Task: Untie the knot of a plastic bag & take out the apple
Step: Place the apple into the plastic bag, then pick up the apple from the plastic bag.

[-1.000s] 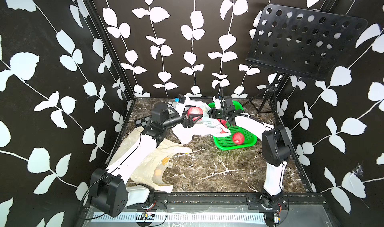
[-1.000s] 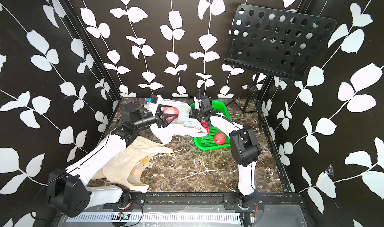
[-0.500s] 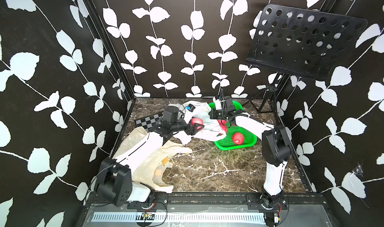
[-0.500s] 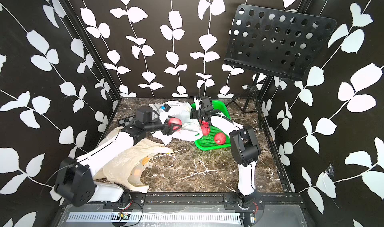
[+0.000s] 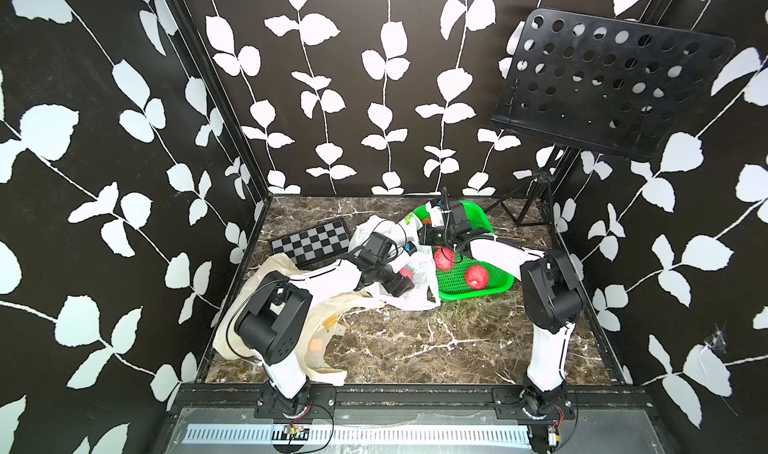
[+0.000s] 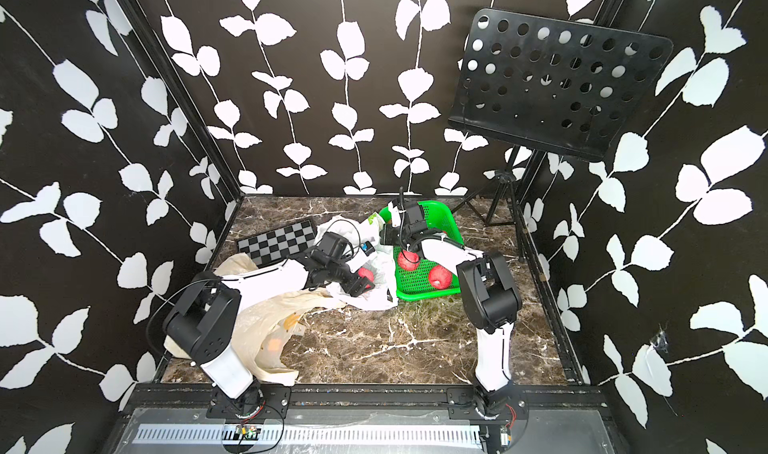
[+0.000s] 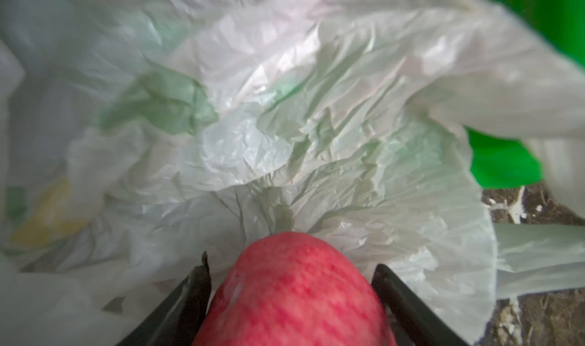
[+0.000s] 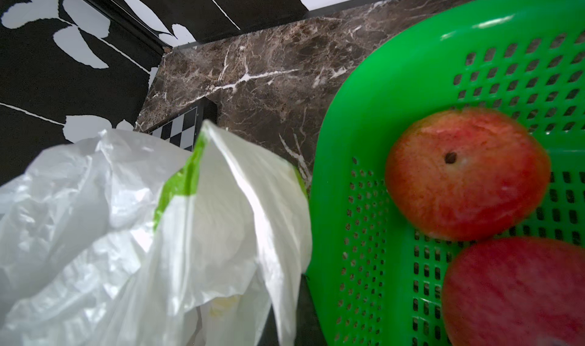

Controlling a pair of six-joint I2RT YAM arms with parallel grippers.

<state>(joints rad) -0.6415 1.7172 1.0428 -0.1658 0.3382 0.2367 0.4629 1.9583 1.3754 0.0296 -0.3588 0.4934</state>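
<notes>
- Near the middle of the tabletop: brackets the apple with the left gripper, low over the crumpled bag.
- Shows bare red skin from the left wrist, with no film over the fruit and dark fingers close on either flank.
- Stands wide there, but cannot tell whether pressing the fruit or sitting just clear of it.
- Pinches a fold of the bag with the right gripper, clamped fully closed, nearer the back edge; holds that film raised off the marble.
- Sits just beside the bag, toward the right edge: green basket, with three other apples inside.
- Turns, by this reading, on one relation: basket to the right of the left gripper, near rim next to the bag's edge; touching or not, cannot tell.
- Points the left forearm rightward and a touch frontward, roughly at the basket's front left corner.
- Favours the left arm for the carry: fruit between its jaws, basket near, right arm occupied with the bag.
- Calls, probably, for a lift clear of the film first, then a short move rightward over the rim; otherwise risks snagging loose plastic and dragging it along.
- Leaves the chessboard near the back left corner and the cream bag along the left edge well apart from that path.
</notes>
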